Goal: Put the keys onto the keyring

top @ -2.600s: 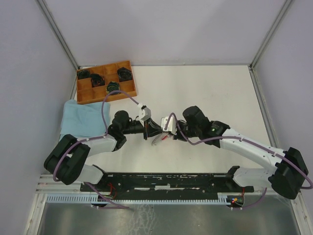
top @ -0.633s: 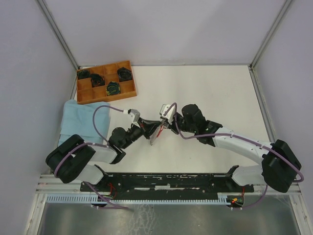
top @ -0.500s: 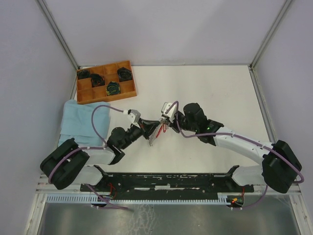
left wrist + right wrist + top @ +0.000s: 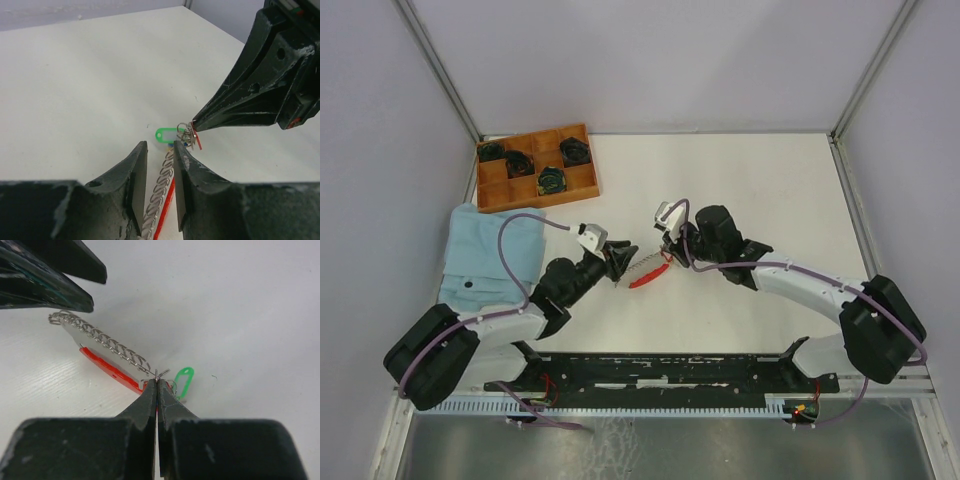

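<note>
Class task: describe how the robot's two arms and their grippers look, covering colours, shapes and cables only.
Both arms have white link shells with bulky black joint housings. A purple cable loops along each arm. The left gripper and right gripper each have two black, tapering, wedge-shaped fingers, scuffed with pale marks in the wrist views. A small white block sits behind each gripper. A green light shows on the right arm.

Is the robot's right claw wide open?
No, in the right wrist view the right gripper has its fingertips pressed together, pinching the keyring.
</note>
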Motion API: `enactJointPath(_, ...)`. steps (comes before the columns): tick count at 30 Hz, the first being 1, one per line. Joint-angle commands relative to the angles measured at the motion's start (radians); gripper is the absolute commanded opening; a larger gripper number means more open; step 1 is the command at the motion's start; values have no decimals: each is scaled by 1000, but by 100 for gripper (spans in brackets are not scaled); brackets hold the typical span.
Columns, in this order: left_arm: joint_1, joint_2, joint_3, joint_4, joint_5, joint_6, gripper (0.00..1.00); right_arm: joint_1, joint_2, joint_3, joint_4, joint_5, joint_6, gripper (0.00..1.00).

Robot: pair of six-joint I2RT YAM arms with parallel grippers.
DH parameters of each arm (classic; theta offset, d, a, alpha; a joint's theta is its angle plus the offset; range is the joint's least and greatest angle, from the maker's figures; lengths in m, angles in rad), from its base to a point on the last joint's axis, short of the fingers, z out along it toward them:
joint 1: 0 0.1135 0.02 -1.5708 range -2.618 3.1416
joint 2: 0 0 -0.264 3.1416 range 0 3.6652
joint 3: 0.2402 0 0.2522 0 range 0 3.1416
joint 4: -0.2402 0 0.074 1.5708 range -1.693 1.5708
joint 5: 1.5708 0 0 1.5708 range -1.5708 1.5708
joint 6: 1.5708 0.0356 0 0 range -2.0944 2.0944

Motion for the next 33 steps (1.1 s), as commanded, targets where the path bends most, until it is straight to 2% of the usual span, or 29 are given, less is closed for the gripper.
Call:
enactJointPath(1,3,-63,10,-51,-114,70,37,-32,14,30,55,7,60,1)
enactJointPath(7,27,-130,-12,-109,-224,29,49,-84,35,-4,48,90,159,1)
enactJointPath(14,34,-291,-58,-210,-367,1,69,-179,86,-55,45,235,306,8)
enactJointPath(18,35,-425,-97,-287,-478,-61,80,-230,92,-97,72,290,405,16)
enactJointPath(23,35,-652,-107,-493,-593,-163,88,-254,-15,-143,33,341,455,36)
enactJointPath(26,36,-791,-102,-625,-672,-284,99,-255,-142,-163,-49,368,445,48)
enactJointPath(28,35,-884,-88,-721,-694,-361,99,-256,-250,-181,-116,396,442,56)
enactJointPath(29,35,-929,-71,-779,-696,-389,99,-256,-311,-187,-153,423,452,69)
enactJointPath(32,35,-1046,2,-962,-700,-449,99,-255,-488,-195,-281,479,465,96)
enactJointPath(33,34,-1071,37,-1029,-701,-461,99,-256,-544,-201,-312,486,458,100)
